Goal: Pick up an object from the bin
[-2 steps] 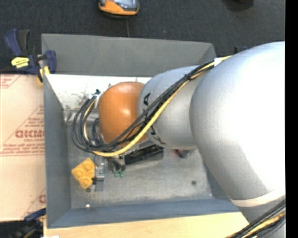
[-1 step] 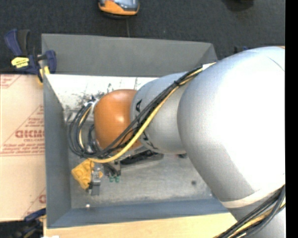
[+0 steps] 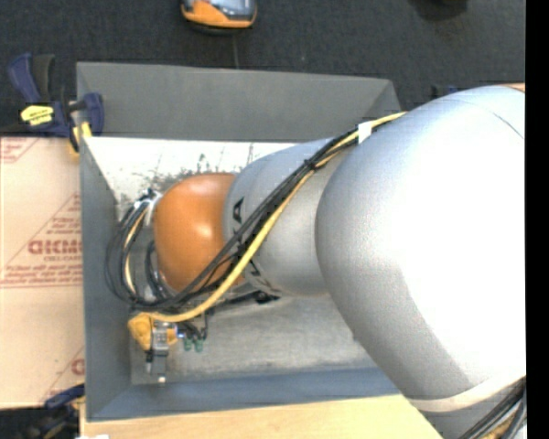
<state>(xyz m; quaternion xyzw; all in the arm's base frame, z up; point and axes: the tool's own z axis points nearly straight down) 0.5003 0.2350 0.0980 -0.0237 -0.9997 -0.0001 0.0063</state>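
Apparently the gripper (image 3: 157, 359) was low at the near-left corner of the bin (image 3: 101, 245), prob. the reaching step; spread or pressed together, I could not tell. Any obj. under it was hidden by the arm (image 3: 421, 245), so the next move needed a sure grasp, then a lift.

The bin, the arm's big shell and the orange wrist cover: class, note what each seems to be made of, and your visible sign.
The bin: sheet metal, matte grey; flat folded walls, scuffed speckled floor. The arm's shell: smooth silver-grey with a soft sheen, painted metal or plastic, hard to say which. The orange wrist cover: probably plastic, a smooth glossy dome.
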